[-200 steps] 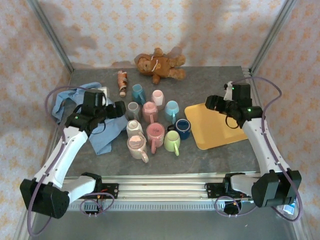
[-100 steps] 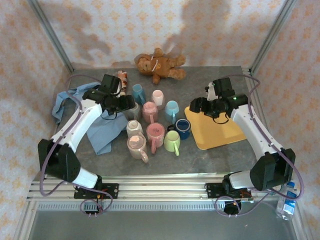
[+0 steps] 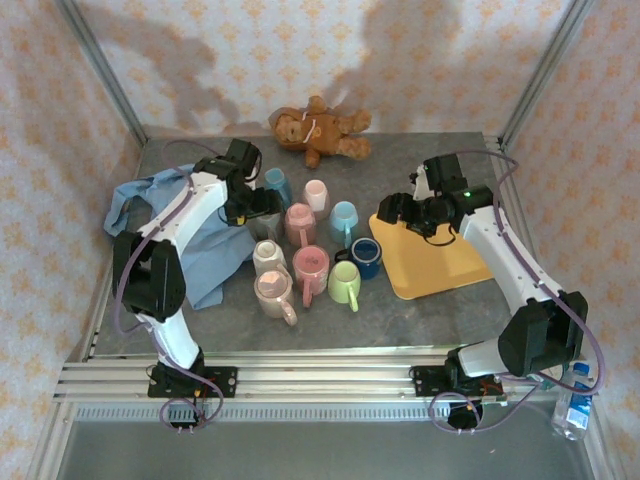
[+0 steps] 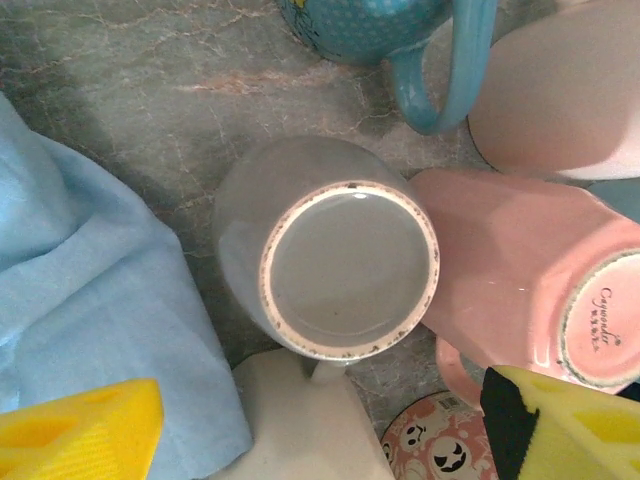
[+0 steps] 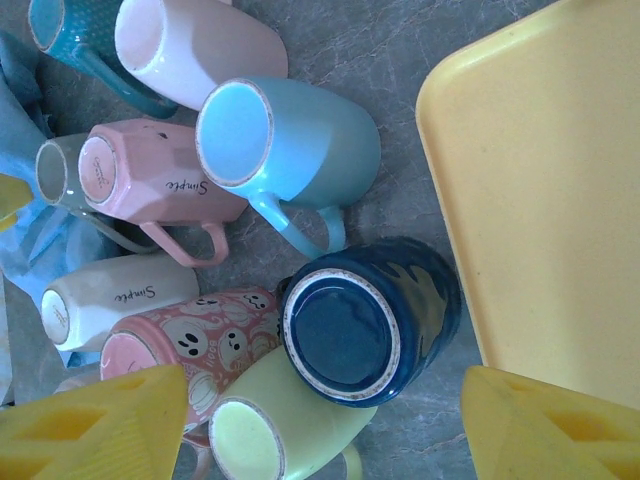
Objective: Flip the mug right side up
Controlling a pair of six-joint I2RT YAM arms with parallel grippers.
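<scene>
Several mugs stand upside down in a tight cluster mid-table. My left gripper [image 3: 256, 206] hangs open right above a grey mug [image 4: 340, 265], whose base faces up between the yellow fingertips [image 4: 85, 430]; nothing is gripped. The grey mug [image 3: 267, 229] is partly hidden under that gripper in the top view. My right gripper [image 3: 388, 214] is open above a dark blue mug [image 5: 360, 325], also base up, which sits at the left edge of the yellow tray [image 5: 550, 170]. The dark blue mug [image 3: 366, 256] touches a green mug [image 5: 275, 420] and a pink ghost-print mug [image 5: 190, 345].
Around the grey mug stand a pink mug [image 4: 510, 280], a teal mug [image 4: 400, 30] and a white mug [image 4: 300, 420]. A light blue mug [image 5: 285, 135] stands behind the dark blue one. A blue cloth [image 3: 150, 205] lies left, a teddy bear [image 3: 316, 128] at the back.
The left arm swung right and down and its gripper came over the grey mug. The right gripper shifted left from above the tray toward the mug cluster. Both stayed open.
</scene>
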